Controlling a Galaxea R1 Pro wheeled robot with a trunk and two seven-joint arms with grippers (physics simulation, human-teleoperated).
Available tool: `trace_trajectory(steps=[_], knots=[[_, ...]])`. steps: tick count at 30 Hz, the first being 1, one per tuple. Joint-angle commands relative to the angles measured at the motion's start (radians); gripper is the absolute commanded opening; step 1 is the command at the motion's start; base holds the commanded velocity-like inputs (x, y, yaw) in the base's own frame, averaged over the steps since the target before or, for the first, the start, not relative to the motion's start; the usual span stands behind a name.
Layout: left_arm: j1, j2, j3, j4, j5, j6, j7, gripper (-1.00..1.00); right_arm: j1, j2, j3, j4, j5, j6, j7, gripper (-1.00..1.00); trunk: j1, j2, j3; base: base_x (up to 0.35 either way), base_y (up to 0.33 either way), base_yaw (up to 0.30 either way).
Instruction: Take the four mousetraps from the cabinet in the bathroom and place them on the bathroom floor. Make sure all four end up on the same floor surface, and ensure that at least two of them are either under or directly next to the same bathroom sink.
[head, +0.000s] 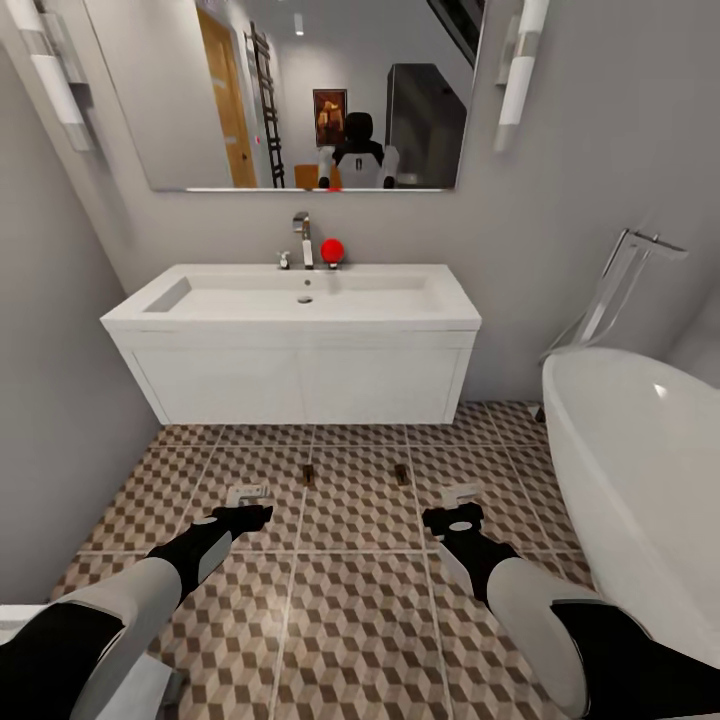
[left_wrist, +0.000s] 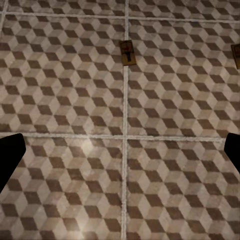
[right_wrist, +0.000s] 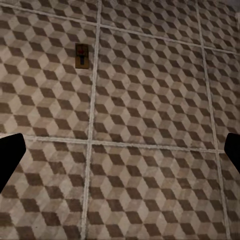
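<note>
Two mousetraps lie flat on the cube-patterned bathroom floor (head: 350, 600) just in front of the sink (head: 290, 300): the left mousetrap (head: 308, 473) and the right mousetrap (head: 401, 474). My left gripper (head: 248, 495) hovers open and empty over the tiles, short of the left trap. The left wrist view has that mousetrap (left_wrist: 128, 52) ahead and the other mousetrap (left_wrist: 236, 55) at the frame edge, with the fingertips (left_wrist: 11, 155) spread wide. My right gripper (head: 461, 495) is open and empty too, with a mousetrap (right_wrist: 82, 55) ahead of it. The cabinet is in view under the sink.
A white bathtub (head: 640, 470) with a floor-standing tap (head: 625, 280) fills the right side. A grey wall (head: 50, 400) closes the left. A mirror (head: 300, 90) hangs over the sink, and a red ball-like object (head: 332, 249) sits by the faucet (head: 303, 235).
</note>
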Motion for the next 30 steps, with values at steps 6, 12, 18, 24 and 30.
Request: trace_trajectory(steps=[6, 12, 18, 24, 30], knots=[[0.000, 0.001, -0.007, -0.002, 0.010, 0.003, -0.001, 1.00, -0.001, -0.001, -0.006, 0.001, 0.007, -0.001, -0.003, 1.00, -0.023, 0.042, 0.018, 0.000, 0.000, 0.000], [0.000, 0.001, -0.008, -0.002, 0.009, 0.003, -0.003, 1.00, -0.001, -0.001, -0.005, 0.001, 0.008, 0.000, -0.002, 1.00, -0.046, 0.084, 0.037, 0.000, 0.000, 0.000], [0.000, 0.001, -0.008, -0.002, 0.009, 0.003, -0.004, 1.00, -0.001, 0.000, -0.005, 0.001, 0.010, 0.001, -0.001, 1.00, -0.069, 0.126, 0.056, 0.000, 0.000, 0.000], [0.000, 0.001, -0.008, -0.002, 0.009, 0.003, -0.003, 1.00, -0.001, -0.001, -0.005, 0.001, 0.012, 0.001, -0.001, 1.00, -0.092, 0.168, 0.075, 0.000, 0.000, 0.000], [0.000, 0.001, -0.008, -0.002, 0.009, 0.003, -0.003, 1.00, -0.001, -0.001, -0.005, 0.001, 0.012, 0.001, -0.001, 1.00, -0.115, 0.210, 0.093, 0.000, 0.000, 0.000]])
